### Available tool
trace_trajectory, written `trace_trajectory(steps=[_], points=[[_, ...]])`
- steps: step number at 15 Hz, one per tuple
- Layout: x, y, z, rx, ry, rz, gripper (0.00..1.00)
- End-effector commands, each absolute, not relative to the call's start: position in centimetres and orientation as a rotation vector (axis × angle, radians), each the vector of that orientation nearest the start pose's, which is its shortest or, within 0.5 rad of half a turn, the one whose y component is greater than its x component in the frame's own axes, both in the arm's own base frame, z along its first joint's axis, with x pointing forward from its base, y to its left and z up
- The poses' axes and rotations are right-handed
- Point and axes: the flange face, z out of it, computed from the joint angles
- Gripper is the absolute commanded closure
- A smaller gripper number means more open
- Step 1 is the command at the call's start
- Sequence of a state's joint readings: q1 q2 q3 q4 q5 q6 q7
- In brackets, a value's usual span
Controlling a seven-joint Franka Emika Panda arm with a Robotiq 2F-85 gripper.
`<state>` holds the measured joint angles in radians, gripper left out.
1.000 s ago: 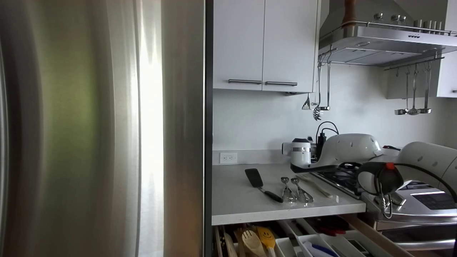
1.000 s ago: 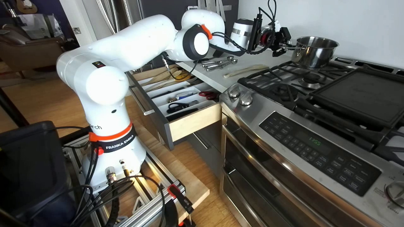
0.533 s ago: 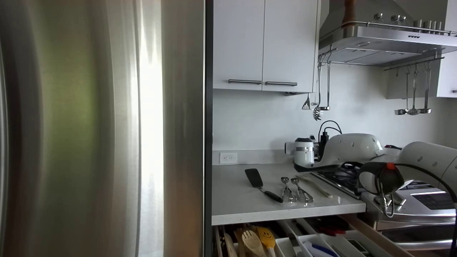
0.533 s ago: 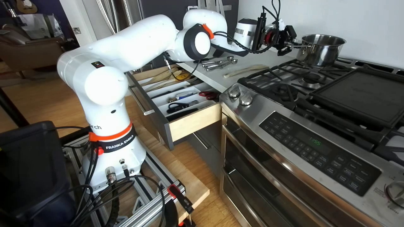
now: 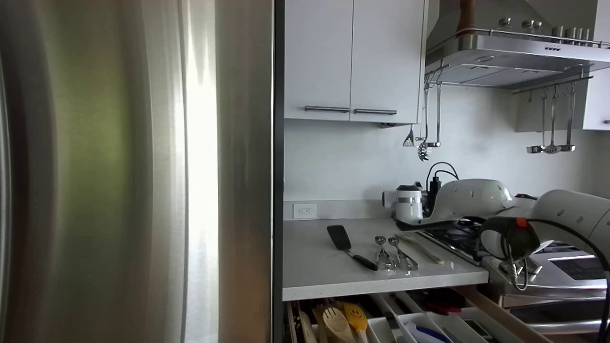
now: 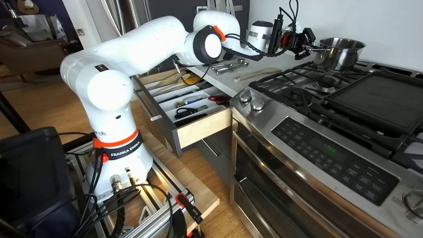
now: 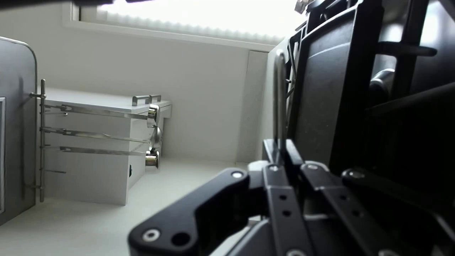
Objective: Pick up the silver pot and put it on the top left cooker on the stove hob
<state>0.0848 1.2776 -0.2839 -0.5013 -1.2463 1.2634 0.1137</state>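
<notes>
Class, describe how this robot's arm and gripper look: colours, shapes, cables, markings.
The arm is glossy white with smooth, rounded links. Near its base, an orange band sits above a black band lettered FRANKA EMIKA in white. Black cables run from the base. The gripper is black, with flat, angular linkages, round holes and silvery screws.

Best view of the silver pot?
An exterior view: there the silver pot shows rim and body. Wrist view: a metal loop, likely its handle, but no clear body. In an exterior view dominated by the fridge, I can't make it out.
</notes>
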Motion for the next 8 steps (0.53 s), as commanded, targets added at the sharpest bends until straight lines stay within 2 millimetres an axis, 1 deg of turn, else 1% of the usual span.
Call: trace_trajectory(steps=[1, 8], points=[[76.4, -13.0, 34.0, 1.526, -0.195, -0.348, 0.98], [76.5, -12.7, 32.7, 1.517, -0.163, -0.367, 0.98]])
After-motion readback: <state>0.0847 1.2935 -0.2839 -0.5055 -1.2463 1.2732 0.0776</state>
